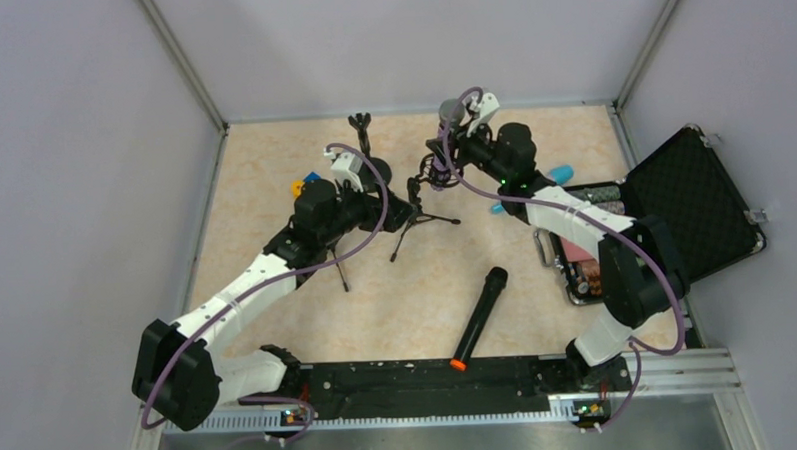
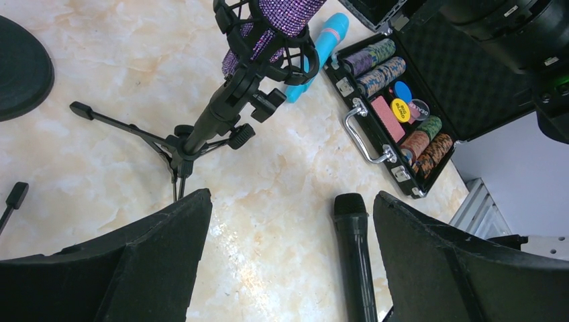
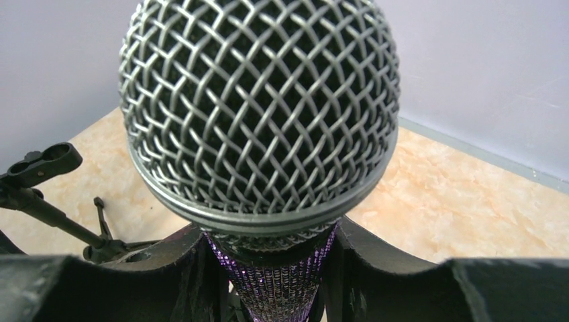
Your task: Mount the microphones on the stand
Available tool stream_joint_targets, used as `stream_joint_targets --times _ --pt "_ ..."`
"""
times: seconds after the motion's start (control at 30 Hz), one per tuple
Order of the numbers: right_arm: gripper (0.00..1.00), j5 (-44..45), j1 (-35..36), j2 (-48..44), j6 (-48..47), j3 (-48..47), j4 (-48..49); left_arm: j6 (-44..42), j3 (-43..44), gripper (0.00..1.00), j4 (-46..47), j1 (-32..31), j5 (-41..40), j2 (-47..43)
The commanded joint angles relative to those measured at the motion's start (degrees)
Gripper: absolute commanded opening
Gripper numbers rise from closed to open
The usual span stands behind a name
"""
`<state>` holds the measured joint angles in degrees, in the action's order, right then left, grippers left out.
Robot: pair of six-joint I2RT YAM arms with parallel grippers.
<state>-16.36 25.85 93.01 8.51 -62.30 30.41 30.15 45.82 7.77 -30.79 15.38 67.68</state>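
Mics: three: purple mic (image 1: 452,111), black mic (image 1: 480,317), blue mic (image 1: 561,173).
Stands: two confirmed: shock-mount stand (image 2: 215,117), clip stand (image 1: 361,126); one further leg (image 1: 342,275), owner not determinable.
Case (image 1: 699,199): one.
Arms: two: left arm (image 1: 247,290), right arm (image 1: 574,214).

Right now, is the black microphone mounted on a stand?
No, the black microphone lies flat on the table, clear of both tripods.

Left wrist view: glittery purple microphone (image 2: 285,13) cut off at 12 o'clock, black stick microphone (image 2: 355,248) at 6 o'clock. Top view: light blue microphone (image 1: 561,173) mostly hidden by right arm (image 1: 574,217).
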Motion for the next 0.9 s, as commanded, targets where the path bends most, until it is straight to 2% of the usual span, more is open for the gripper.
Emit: stream_joint_targets --times 0.0,0.4,0.5,0.63,0.87 --pt "0.0 -1.8 1.1 -0.9 -1.8 0.7 4.7 0.8 0.1 0.94 3.9 0.1 0.9 0.2" --pt "0.0 -1.7 1.6 0.1 -2.5 5.3 7.7 1.2 0.1 0.94 4.9 0.1 1.0 0.2" --pt "0.06 -2.1 1.7 -0.1 -2.5 5.9 8.1 1.5 0.2 0.94 5.1 0.1 1.1 0.3" --pt "0.2 -2.4 1.8 -0.3 -2.4 6.4 8.5 1.6 0.1 0.94 5.6 0.1 1.3 0.3" --pt "0.52 -3.3 1.7 -1.7 -0.6 5.9 8.0 1.4 -0.2 0.94 5.6 0.1 0.7 0.0"
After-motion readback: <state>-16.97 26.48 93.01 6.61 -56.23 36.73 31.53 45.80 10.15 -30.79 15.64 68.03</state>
